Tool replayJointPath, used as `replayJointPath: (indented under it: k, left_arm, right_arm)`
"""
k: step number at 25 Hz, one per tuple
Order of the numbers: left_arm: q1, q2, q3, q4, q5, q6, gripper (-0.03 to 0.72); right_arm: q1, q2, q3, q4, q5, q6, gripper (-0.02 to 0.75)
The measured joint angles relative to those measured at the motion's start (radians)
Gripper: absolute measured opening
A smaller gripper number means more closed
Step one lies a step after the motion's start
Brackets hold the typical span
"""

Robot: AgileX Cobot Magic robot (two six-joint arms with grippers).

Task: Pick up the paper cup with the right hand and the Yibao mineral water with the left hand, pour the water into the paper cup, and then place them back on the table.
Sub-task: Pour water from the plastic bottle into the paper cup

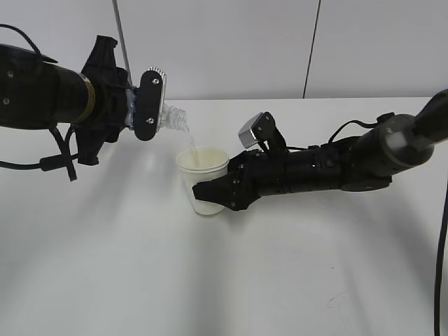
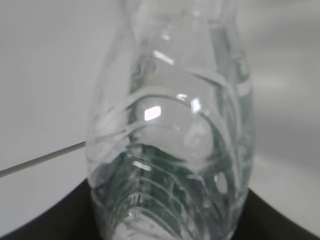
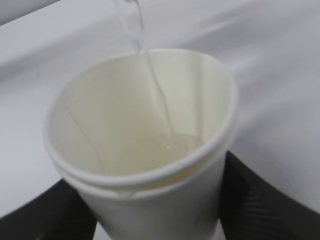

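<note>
While water streams into the paper cup (image 1: 204, 183), the right hand (image 1: 218, 194) pinches it, apparently just above the table (image 1: 280, 280). Up-left of the cup, the left hand (image 1: 143, 105) clamps the tilted Yibao mineral water (image 1: 170, 117); a steady tilt should avoid splashing.

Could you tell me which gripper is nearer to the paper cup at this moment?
Right. The right gripper is closed around the paper cup; the left gripper holds the Yibao mineral water tilted above and to the cup's left, apart from it.
</note>
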Motion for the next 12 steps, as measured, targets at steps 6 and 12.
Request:
replayJointPath:
  k: [6,12]
  left_arm:
    - [0.0,0.0,0.0,0.005,0.004,0.0,0.384]
    - [-0.001,0.0,0.0,0.012,0.019,0.0,0.384]
  right_arm:
    - [0.0,0.0,0.0,-0.002,0.001,0.0,0.509]
    - [0.0,0.0,0.0,-0.002,0.001,0.0,0.509]
